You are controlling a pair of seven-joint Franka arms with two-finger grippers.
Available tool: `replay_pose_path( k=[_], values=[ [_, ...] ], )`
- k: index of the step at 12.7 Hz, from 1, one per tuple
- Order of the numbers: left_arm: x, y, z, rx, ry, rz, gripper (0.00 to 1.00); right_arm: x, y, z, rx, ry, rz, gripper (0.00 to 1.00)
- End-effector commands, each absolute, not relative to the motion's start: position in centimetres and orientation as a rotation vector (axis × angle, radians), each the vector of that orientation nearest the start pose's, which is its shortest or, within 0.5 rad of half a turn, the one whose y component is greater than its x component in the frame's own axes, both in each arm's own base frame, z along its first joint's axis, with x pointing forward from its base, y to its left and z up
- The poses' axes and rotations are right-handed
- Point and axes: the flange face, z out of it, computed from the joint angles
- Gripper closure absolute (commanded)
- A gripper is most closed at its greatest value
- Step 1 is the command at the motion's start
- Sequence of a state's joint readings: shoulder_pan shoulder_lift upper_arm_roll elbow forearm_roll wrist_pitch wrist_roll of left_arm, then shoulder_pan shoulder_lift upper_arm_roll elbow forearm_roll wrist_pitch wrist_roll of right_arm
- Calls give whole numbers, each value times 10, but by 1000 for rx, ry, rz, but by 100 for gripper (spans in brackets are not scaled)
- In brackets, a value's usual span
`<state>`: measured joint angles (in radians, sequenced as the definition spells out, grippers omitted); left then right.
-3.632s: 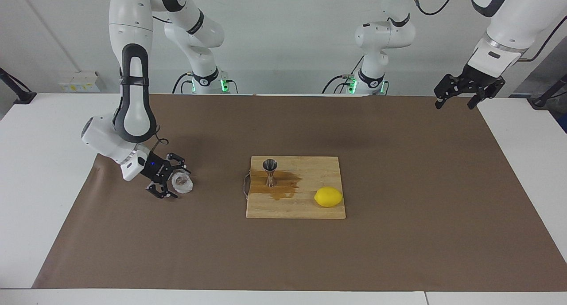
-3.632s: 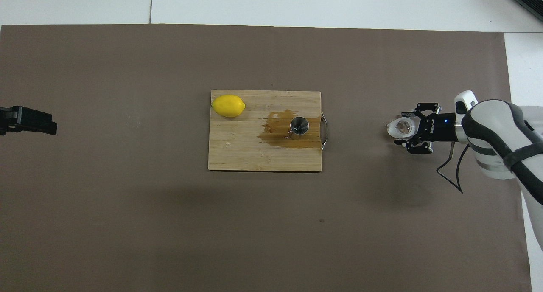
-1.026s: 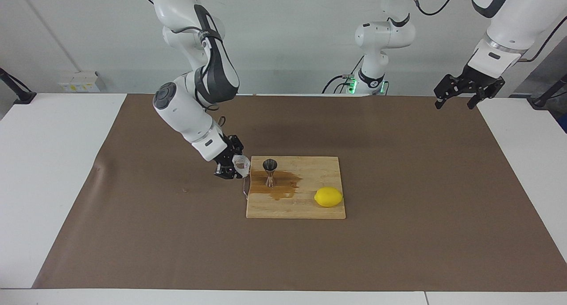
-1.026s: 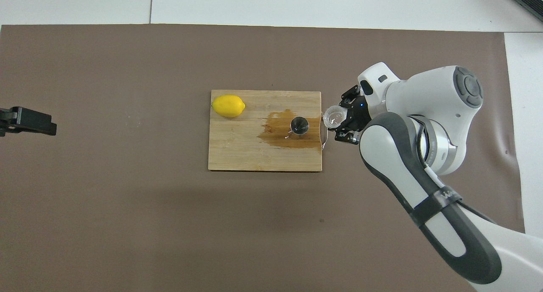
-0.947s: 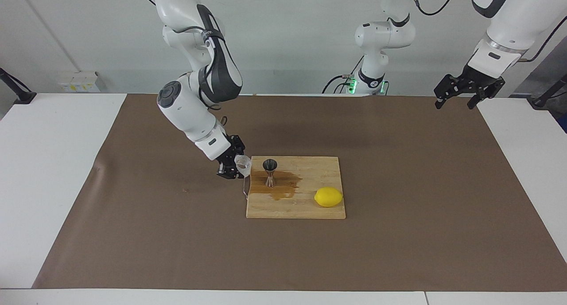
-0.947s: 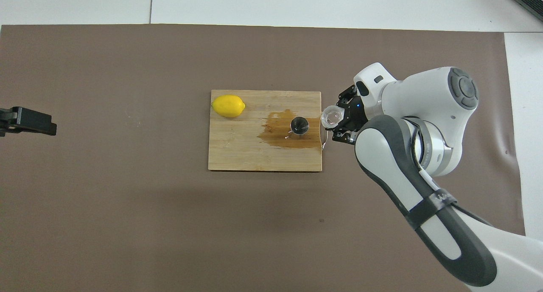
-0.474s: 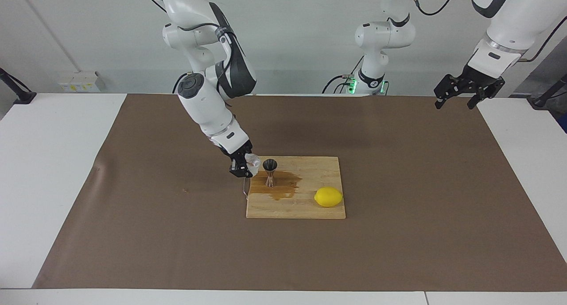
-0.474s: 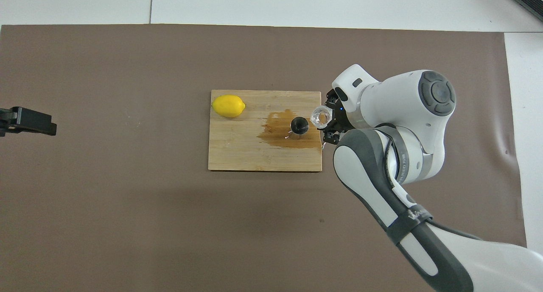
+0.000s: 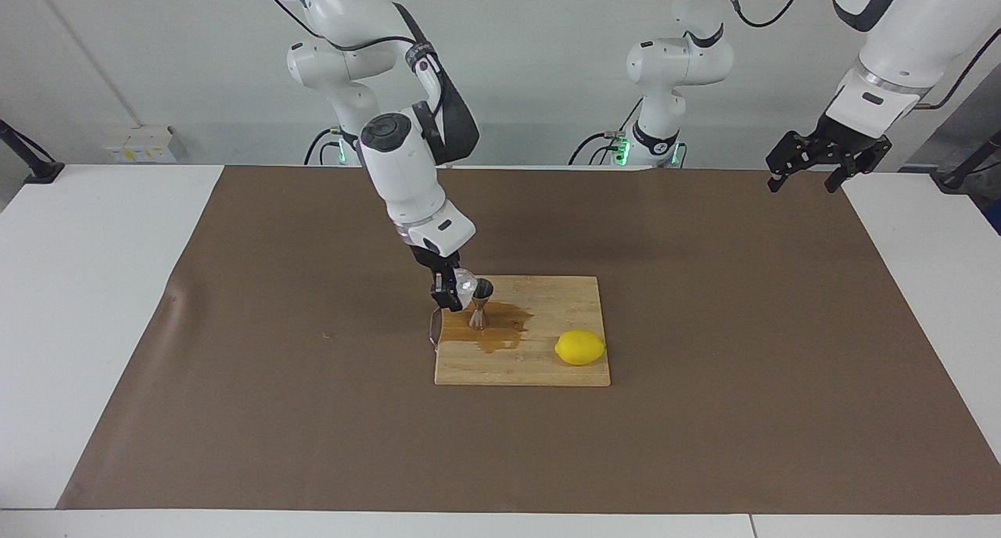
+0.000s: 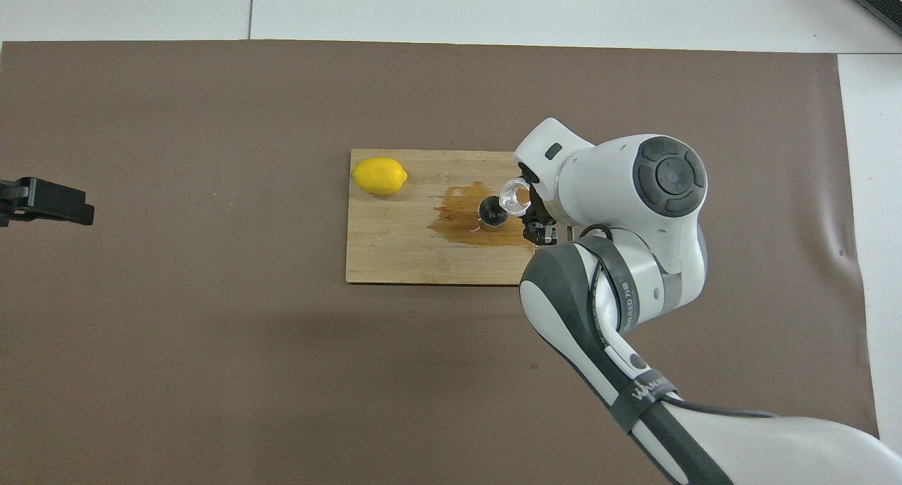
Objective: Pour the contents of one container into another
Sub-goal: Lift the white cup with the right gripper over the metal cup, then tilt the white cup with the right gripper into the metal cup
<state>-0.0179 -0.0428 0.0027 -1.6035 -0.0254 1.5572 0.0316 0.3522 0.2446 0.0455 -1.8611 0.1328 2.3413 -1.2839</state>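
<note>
The right gripper (image 9: 453, 286) clamps the glass cup (image 9: 464, 282), tipped over the steel jigger (image 9: 478, 303) standing in a brown spill (image 9: 500, 331) on the cutting board (image 9: 524, 366). A lemon (image 9: 580, 347) lies alongside. The left gripper (image 9: 810, 163) waits, fingers spread wide.

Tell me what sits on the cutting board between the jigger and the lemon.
No object: between the jigger and the lemon the cutting board shows only a brown liquid stain spreading from the jigger, then bare wood. The overhead view shows it best.
</note>
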Motion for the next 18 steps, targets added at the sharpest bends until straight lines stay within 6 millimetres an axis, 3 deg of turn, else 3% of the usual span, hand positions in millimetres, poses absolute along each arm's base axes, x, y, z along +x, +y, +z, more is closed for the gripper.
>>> replay_pose_path(
  k=[1, 4, 10, 18],
  values=[
    [534, -9, 632, -3167, 54, 19, 0, 590, 249, 415, 2129, 2222, 404, 74],
    [534, -9, 632, -3167, 54, 19, 0, 589, 249, 414, 2073, 2234, 371, 74],
    [534, -10, 632, -3167, 57, 19, 0, 583, 267, 417, 1909, 2266, 368, 74],
    [534, -9, 632, -3167, 54, 19, 0, 582, 267, 414, 1853, 2272, 352, 74]
  ],
)
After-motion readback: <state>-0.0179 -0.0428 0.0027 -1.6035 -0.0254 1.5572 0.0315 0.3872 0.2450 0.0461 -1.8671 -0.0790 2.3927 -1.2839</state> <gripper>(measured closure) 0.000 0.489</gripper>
